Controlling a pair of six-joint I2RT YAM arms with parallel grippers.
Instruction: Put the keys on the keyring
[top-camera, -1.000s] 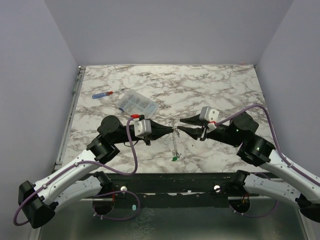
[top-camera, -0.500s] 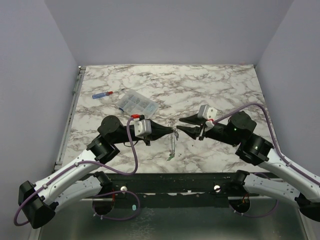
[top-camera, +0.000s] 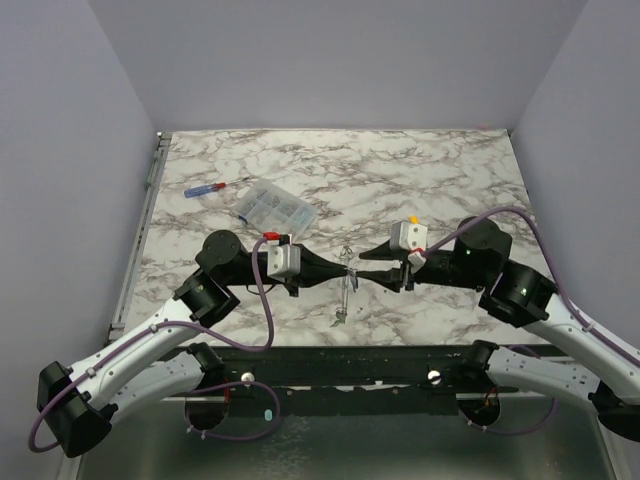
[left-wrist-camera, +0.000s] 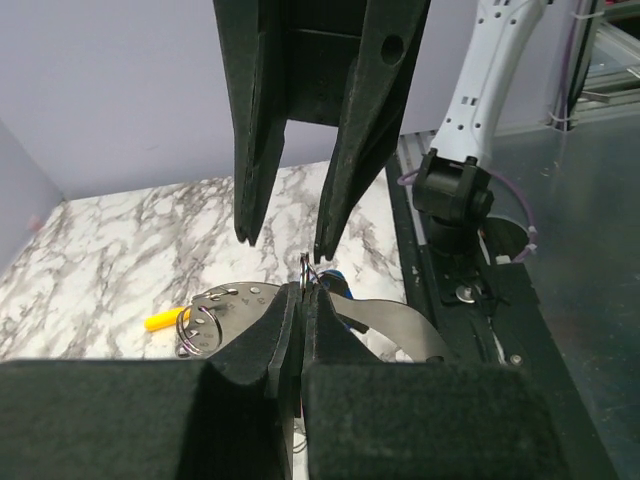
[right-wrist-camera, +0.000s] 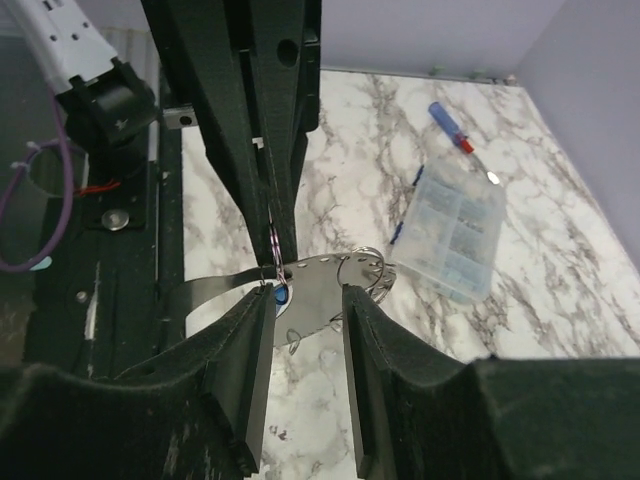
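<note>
A marble-patterned tabletop is being enclosed on three sides by plain lavender walls. Toward its far left, a clear compartment box is being seen lying flat, and a red-and-blue-handled screwdriver is being seen just beside it, apart, nearer the left edge.

Shiny metal keyring; glossy marble-look table; clear plastic box.

I'm looking down at a marble-patterned table that is carrying 2 loose items toward its far left. A red-and-blue-handled screwdriver is lying just beside a clear plastic compartment box, nearer the left edge.
</note>
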